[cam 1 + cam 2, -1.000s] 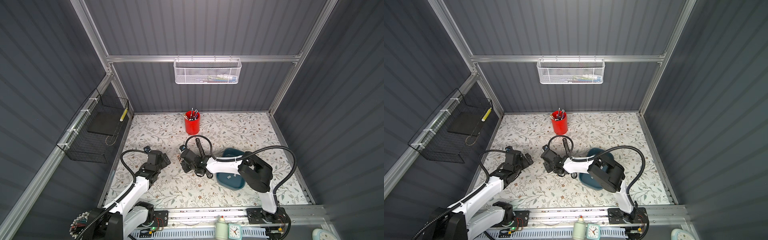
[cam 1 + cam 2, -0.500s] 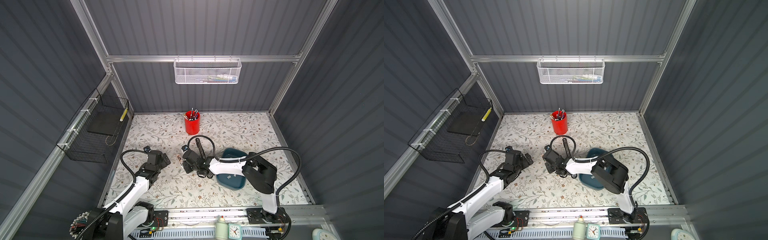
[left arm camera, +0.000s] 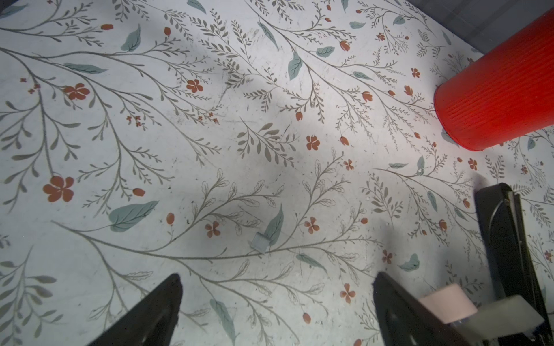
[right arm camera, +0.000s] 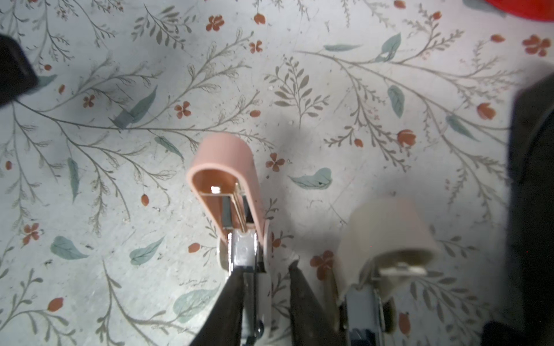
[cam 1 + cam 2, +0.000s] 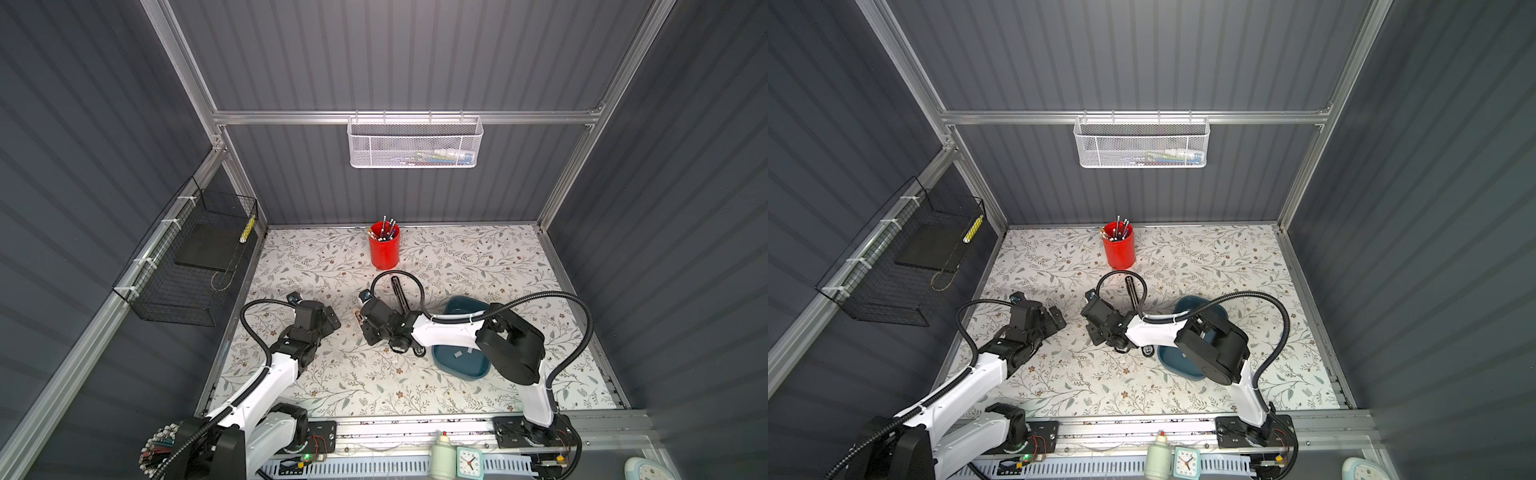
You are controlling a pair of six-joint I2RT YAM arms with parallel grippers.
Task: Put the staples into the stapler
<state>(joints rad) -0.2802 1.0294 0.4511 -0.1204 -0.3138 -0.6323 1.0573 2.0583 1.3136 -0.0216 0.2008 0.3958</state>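
While the right pincer [image 4: 266, 269] is at it, pink stapler [image 4: 223, 161] (lid agape).

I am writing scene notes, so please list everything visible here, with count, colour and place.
tray: one, teal, right side
staples: one grey strip on the table, two in the tray
stapler: one, pink, opened, centre
cup: one, red, holding pens, back
mesh basket: one, white, back wall
wire basket: one, black, left wall
bottle: one, pale, front rail
clocks: two, bluish, front rail
right gripper: one, black, at the stapler
left gripper: one, black, open, near the loose strip
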